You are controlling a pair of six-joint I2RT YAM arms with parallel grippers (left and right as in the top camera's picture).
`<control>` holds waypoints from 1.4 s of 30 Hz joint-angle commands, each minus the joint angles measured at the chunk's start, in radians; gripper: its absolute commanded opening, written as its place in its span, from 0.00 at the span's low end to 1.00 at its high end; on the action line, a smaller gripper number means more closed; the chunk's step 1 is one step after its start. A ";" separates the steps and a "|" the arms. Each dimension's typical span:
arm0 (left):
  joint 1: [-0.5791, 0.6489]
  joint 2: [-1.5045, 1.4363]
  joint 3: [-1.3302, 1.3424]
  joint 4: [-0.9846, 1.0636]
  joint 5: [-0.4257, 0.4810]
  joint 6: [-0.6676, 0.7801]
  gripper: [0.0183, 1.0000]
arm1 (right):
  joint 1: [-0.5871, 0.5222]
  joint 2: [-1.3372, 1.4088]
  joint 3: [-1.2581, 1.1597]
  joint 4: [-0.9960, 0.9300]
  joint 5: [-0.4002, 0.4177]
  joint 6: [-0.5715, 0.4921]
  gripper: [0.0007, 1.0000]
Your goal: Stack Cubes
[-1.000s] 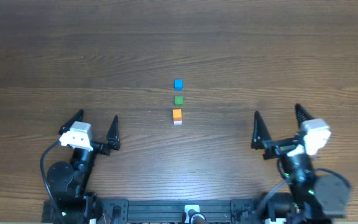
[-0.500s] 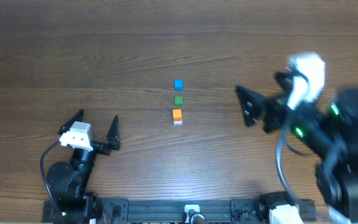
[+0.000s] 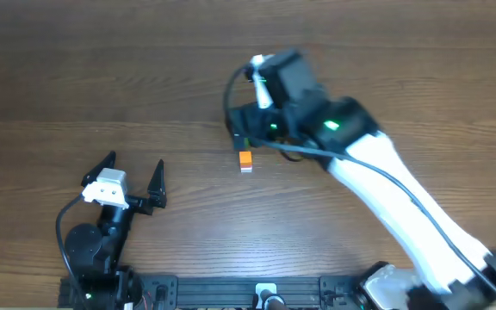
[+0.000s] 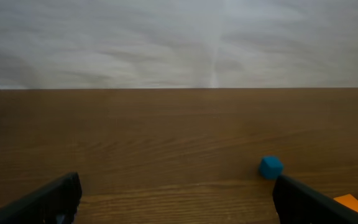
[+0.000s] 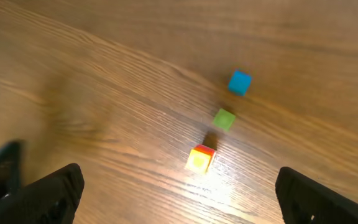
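Note:
Three small cubes lie in a short row on the wooden table [image 3: 102, 69]. The right wrist view shows the blue cube [image 5: 240, 82], the green cube [image 5: 224, 119] and the orange cube [image 5: 199, 158], each apart from the others. My right gripper [image 5: 179, 174] hangs open above them with nothing between its fingers. In the top view the right gripper [image 3: 244, 133] covers the blue and green cubes, and the orange cube [image 3: 245, 159] shows just in front of it. My left gripper [image 3: 134, 162] rests open near its base, with the blue cube [image 4: 270, 167] ahead of it.
Bare wooden table [image 5: 104, 81] surrounds the cubes on every side. The right arm's white link [image 3: 403, 207] crosses the table diagonally from the bottom right. A pale wall [image 4: 179, 43] stands beyond the table's far edge.
The right arm has come down from near the bottom right and moved left over the row of cubes. The left arm and the cubes have not moved.

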 commanded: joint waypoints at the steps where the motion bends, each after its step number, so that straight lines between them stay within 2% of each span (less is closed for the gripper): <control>1: -0.005 -0.008 -0.011 0.006 0.006 0.018 1.00 | 0.010 0.113 0.018 0.030 0.063 0.071 0.99; 6: -0.005 -0.008 -0.011 0.007 0.006 0.018 1.00 | 0.015 0.222 0.018 0.061 0.131 0.084 0.99; 19: -0.005 -0.008 -0.011 0.006 0.006 0.018 1.00 | 0.017 0.431 0.018 0.072 0.120 0.084 0.99; 29: -0.005 -0.008 -0.011 0.006 0.006 0.018 1.00 | 0.015 0.487 0.018 0.117 0.114 0.087 0.99; 38: -0.005 -0.008 -0.011 0.007 0.006 0.018 1.00 | 0.004 0.527 0.018 0.112 0.121 0.141 0.99; 42: -0.005 -0.008 -0.011 0.006 0.006 0.018 1.00 | -0.001 0.529 0.018 0.112 0.145 0.198 0.99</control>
